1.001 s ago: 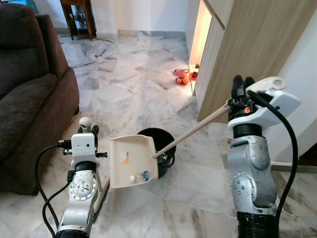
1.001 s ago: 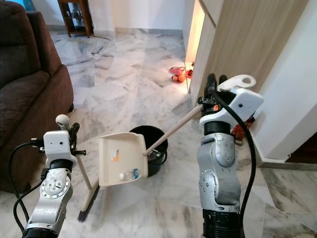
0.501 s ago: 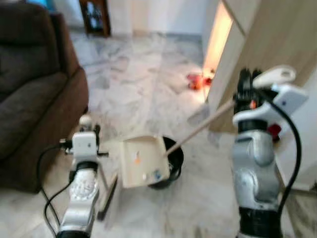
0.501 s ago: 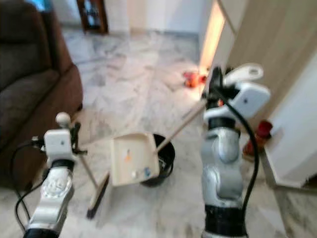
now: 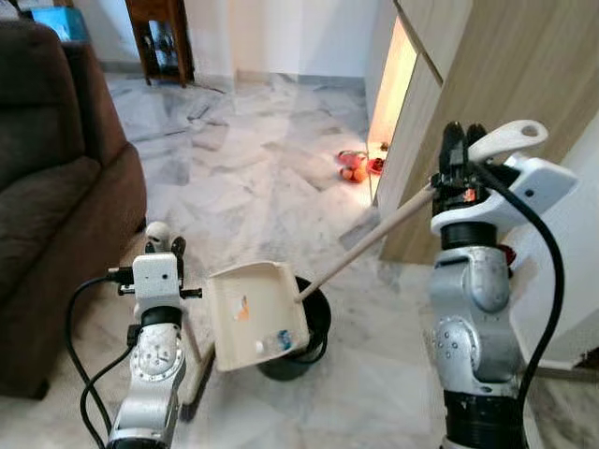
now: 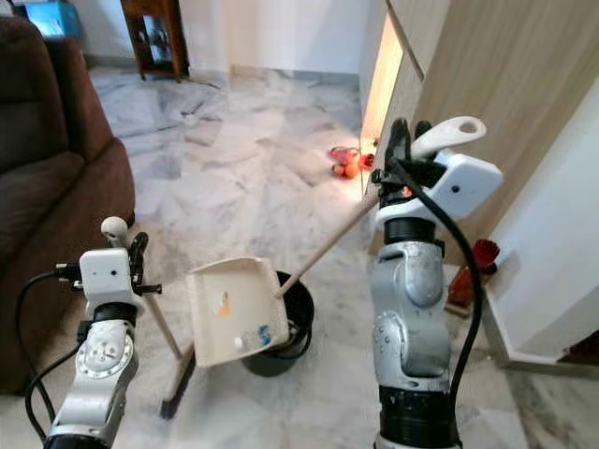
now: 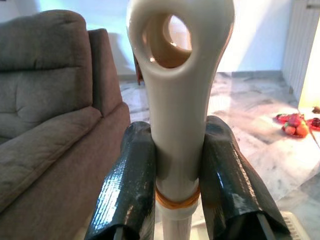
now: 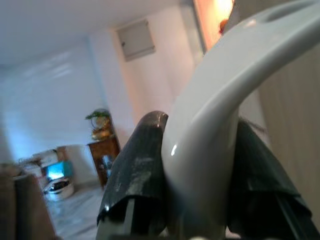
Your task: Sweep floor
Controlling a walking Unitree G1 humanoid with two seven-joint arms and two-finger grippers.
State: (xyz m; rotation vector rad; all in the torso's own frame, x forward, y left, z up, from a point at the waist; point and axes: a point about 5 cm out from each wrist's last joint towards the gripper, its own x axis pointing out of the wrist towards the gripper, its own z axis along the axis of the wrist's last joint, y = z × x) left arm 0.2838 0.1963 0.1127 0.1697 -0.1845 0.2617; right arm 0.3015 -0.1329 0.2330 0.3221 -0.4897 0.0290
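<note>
I note the right gripper [image 5: 456, 154] clamped on the long handle of the cream dustpan [image 5: 255, 313], which is held raised and tilted over the black bin [image 5: 314, 318] on the marble floor [image 5: 262, 178]. A small plastic bottle lies in the pan's lower edge. The left gripper [image 7: 175, 165] is closed around the broom handle [image 7: 177, 105] just below its looped top; the broom head [image 6: 178, 379] rests on the floor beside the brown sofa [image 5: 47, 215].

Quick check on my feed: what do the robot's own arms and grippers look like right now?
Both arms are silver metal with round bolted joints, white wrist housings and looping black cables. The left gripper and right gripper each have two long black fingers with a textured, slightly glossy surface.
</note>
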